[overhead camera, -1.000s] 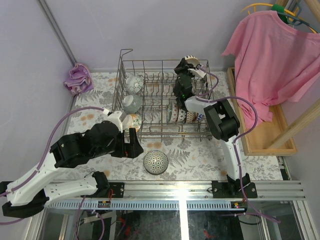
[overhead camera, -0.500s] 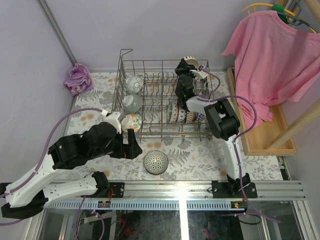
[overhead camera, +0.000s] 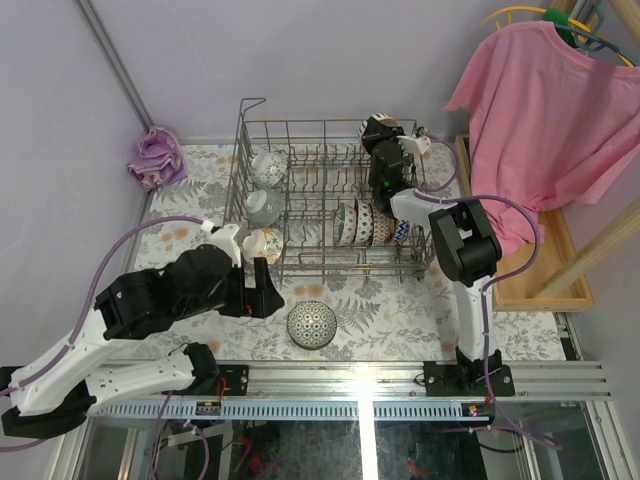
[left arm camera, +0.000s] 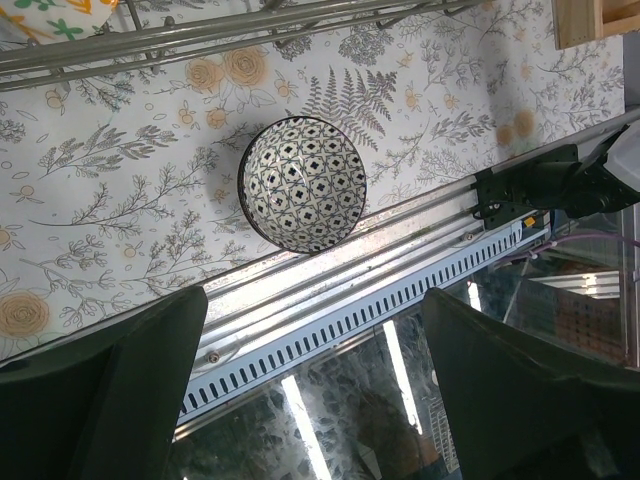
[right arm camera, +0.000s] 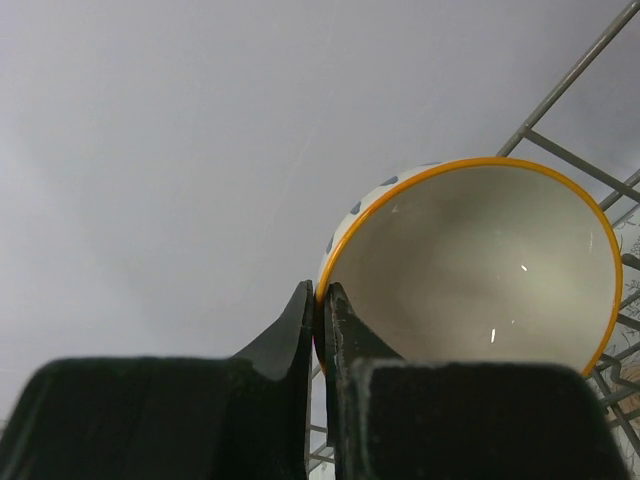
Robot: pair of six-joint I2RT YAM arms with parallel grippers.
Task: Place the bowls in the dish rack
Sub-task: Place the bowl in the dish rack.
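Observation:
The grey wire dish rack (overhead camera: 300,140) stands at the back middle of the table. Three bowls stand in its left column (overhead camera: 265,207) and a row of bowls (overhead camera: 365,225) stands on edge at its front right. A black-and-white patterned bowl (overhead camera: 312,324) stands upright on the table in front of the rack; it also shows in the left wrist view (left arm camera: 303,184). My left gripper (overhead camera: 262,292) is open and empty, just left of that bowl. My right gripper (overhead camera: 384,131) is shut on the rim of an orange-rimmed cream bowl (right arm camera: 470,270), held above the rack's back right.
A purple cloth (overhead camera: 155,155) lies at the back left. A pink shirt (overhead camera: 545,110) hangs at the right over a wooden tray (overhead camera: 525,270). A metal rail (overhead camera: 360,378) runs along the near table edge. The rack's raised wire loop (overhead camera: 250,105) stands at its back-left corner.
My right gripper has moved a little to the right over the rack's back right with the orange-rimmed bowl in it. The left arm has shifted only slightly.

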